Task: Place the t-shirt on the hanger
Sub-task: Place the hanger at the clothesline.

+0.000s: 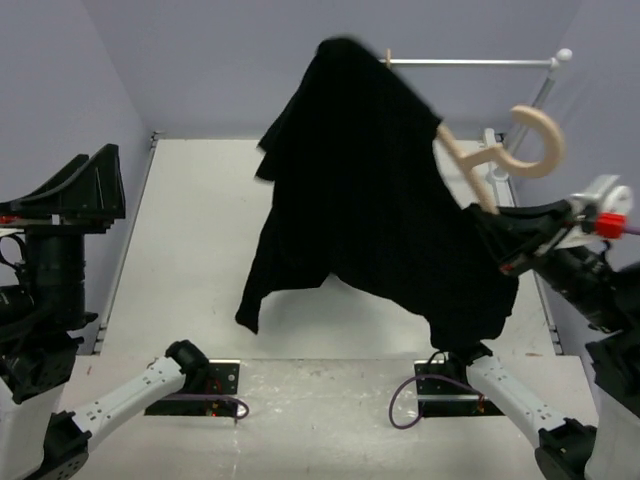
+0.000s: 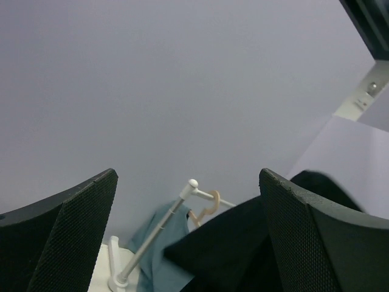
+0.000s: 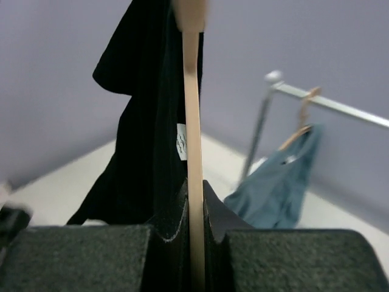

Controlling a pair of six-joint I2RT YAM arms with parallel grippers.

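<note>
The black t-shirt (image 1: 365, 190) hangs in the air, draped over the upper arm of the tan wooden hanger (image 1: 470, 160). The hanger's hook (image 1: 540, 140) sticks out to the right. My right gripper (image 1: 488, 222) is shut on the hanger's lower arm, with black cloth around it. In the right wrist view the hanger (image 3: 193, 121) runs straight up from between the shut fingers (image 3: 176, 210), with the t-shirt (image 3: 146, 121) on its left. My left gripper (image 1: 88, 185) is open and empty, raised at the far left, apart from the shirt. Its fingers (image 2: 67, 237) frame the t-shirt (image 2: 243, 243).
A white clothes rail (image 1: 470, 62) stands at the back right on a post (image 2: 155, 237). A blue-grey garment (image 3: 273, 188) hangs from it on a second wooden hanger (image 2: 206, 207). The white table (image 1: 200, 240) lies below the shirt.
</note>
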